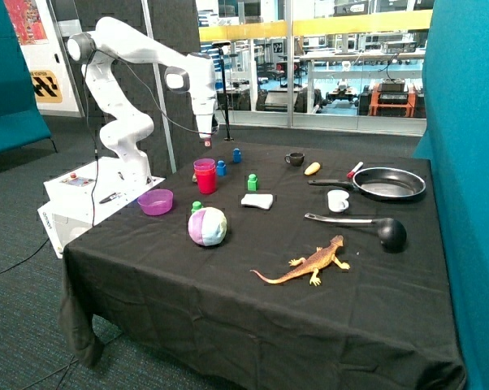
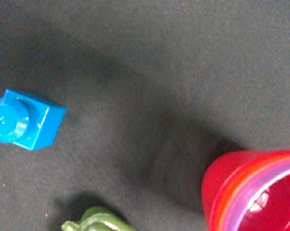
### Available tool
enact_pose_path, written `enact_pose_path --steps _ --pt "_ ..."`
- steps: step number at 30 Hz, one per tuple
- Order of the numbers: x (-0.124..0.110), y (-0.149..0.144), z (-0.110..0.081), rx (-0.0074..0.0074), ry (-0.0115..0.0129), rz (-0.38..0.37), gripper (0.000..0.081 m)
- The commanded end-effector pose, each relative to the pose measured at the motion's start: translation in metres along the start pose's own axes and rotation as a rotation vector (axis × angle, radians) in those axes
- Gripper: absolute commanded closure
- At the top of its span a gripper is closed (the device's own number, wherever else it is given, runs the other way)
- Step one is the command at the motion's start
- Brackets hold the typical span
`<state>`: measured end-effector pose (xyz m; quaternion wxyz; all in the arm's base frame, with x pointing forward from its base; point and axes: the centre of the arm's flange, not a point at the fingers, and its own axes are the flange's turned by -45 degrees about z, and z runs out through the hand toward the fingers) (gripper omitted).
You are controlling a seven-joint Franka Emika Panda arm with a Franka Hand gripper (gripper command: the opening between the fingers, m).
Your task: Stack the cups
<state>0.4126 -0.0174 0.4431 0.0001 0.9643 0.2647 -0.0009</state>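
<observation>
My jaws (image 1: 205, 143) hang in the air above the cups (image 1: 205, 175), not touching them; can't tell whether they're apart or together, since they don't show in the wrist view and are too small to read in the outside view. The cups sit nested as one stack toward the far left of the bench (image 1: 228, 325), near the arm's base, with a blue block (image 1: 221, 168) just beside them on the right and the purple bowl (image 1: 156, 201) nearer and to the left. Wrist view shows the stack (image 2: 253, 192) from above: red outer wall, pink and purplish rims layered inside, so stacking looks done or nearly so. Handling judgement: thin plastic, light, stiff enough but the wall will flex under a hard squeeze; glossy, so slippery. If I grip again, take one wall at the rim, one jaw inside and one outside, gently. A nested stack tips easily if nudged sideways.
</observation>
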Motion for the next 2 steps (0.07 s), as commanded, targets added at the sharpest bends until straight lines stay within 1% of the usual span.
enact_pose_path --steps 1,2 --pt "0.0132 -0.0014 0.0023 -0.0002 0.0017 -0.020 0.0316" --pt "0.0144 -0.0019 0.0022 -0.0002 0.0017 -0.022 0.0314"
